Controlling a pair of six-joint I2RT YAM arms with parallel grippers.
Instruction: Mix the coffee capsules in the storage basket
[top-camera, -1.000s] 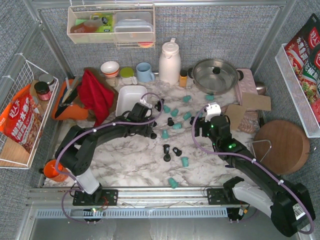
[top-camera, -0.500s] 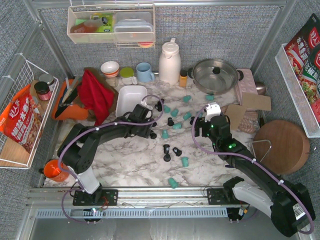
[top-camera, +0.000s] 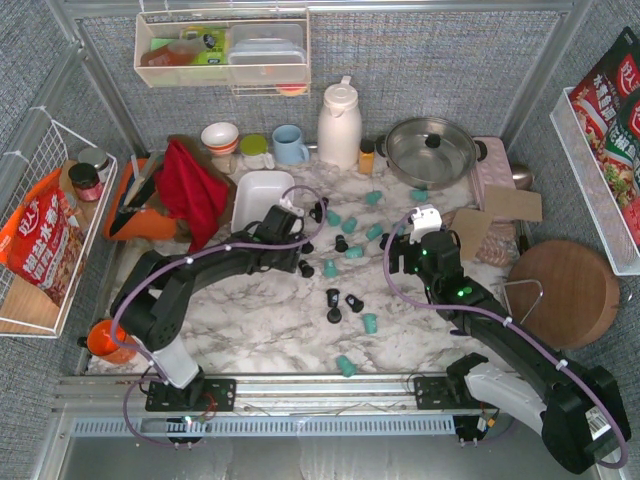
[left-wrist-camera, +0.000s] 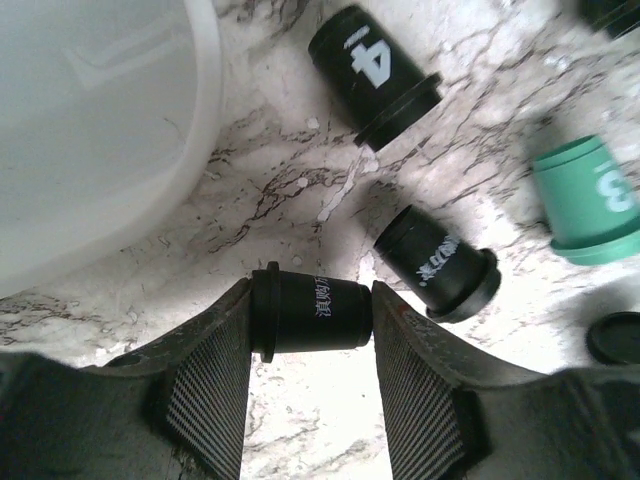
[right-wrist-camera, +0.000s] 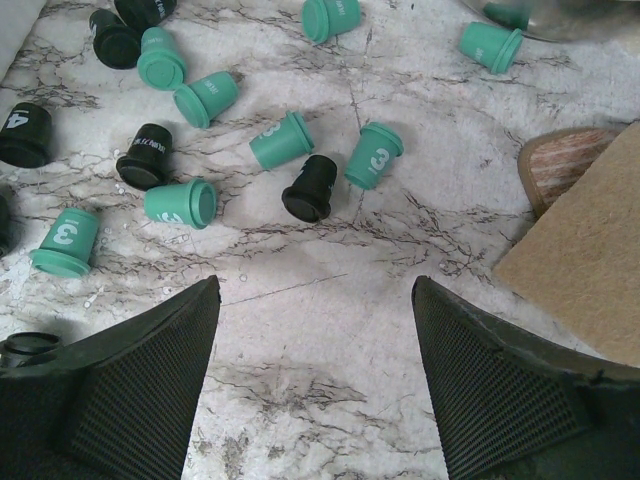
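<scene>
Teal and black coffee capsules (top-camera: 352, 252) lie scattered over the marble table, most between the two arms. The storage basket (top-camera: 262, 195), a white shallow tray, stands just behind my left gripper (top-camera: 298, 258); its rim (left-wrist-camera: 200, 130) fills the upper left of the left wrist view. My left gripper (left-wrist-camera: 312, 300) is shut on a black capsule (left-wrist-camera: 310, 315) lying on its side, both pads touching its ends. Another black capsule (left-wrist-camera: 437, 262) lies just beside it. My right gripper (right-wrist-camera: 316, 290) stands open over bare marble, short of a teal capsule (right-wrist-camera: 375, 155) and a black one (right-wrist-camera: 310, 190).
A white thermos (top-camera: 339, 125), a lidded pot (top-camera: 430, 150), a blue mug (top-camera: 290, 145) and a red cloth (top-camera: 190, 190) line the back. Cardboard (top-camera: 505, 205) and a round wooden board (top-camera: 563, 292) lie to the right. An orange cup (top-camera: 105, 340) sits at the near left.
My left gripper's fingers have closed in onto the black capsule. The left arm has barely shifted, and the right arm has not moved.
</scene>
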